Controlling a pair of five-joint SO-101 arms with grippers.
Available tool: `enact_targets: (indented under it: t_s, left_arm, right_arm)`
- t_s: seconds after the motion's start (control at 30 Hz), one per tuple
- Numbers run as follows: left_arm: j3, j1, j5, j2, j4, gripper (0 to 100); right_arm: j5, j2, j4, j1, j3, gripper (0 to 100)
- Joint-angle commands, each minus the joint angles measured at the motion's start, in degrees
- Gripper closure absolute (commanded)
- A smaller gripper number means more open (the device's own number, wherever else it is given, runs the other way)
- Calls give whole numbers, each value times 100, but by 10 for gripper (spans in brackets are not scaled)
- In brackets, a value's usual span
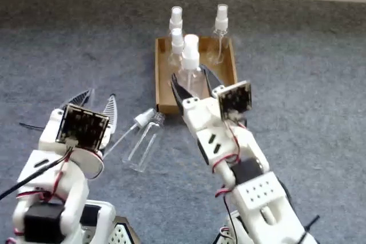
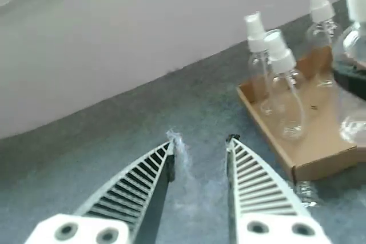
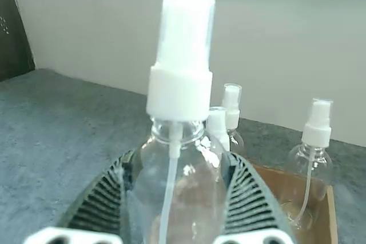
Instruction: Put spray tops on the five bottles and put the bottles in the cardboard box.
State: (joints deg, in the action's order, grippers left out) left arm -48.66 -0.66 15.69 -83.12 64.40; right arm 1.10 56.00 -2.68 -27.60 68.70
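Clear plastic bottle (image 1: 192, 68) with spray top, clamped upright in the right gripper (image 1: 191, 84) over the cardboard box (image 1: 162, 87) (three capped bottles (image 1: 221, 34) stand inside). Fifth bottle (image 1: 143, 140) lies on grey carpet (image 1: 297, 72) beside the box, a loose spray top (image 1: 143, 119) at its neck. Left gripper (image 2: 200, 141) partly open, empty.

Grey carpet (image 1: 309, 55) meets a pale wall (image 2: 114, 38) behind.

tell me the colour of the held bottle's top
White top; best in the right wrist view.
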Motion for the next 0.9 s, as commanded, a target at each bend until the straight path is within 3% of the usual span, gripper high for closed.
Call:
enact_targets:
  t_s: [0.0, 0.2, 0.47, 0.87]
  left_arm:
    - [-1824, -954, 88, -523, -800, 856]
    - [-3073, -1701, -220, -585, -1618, 856]
    - [-3363, -1455, -220, -585, -1697, 857]
    - [-3415, -1455, -220, -585, -1705, 857]
  right_arm:
    - [26, -1367, -1015, 48, -743, 995]
    - [44, -3169, -3055, 48, -848, 995]
    - [26, -4857, -4971, 110, -840, 995]
    - [18, -5701, -5147, 110, -840, 995]
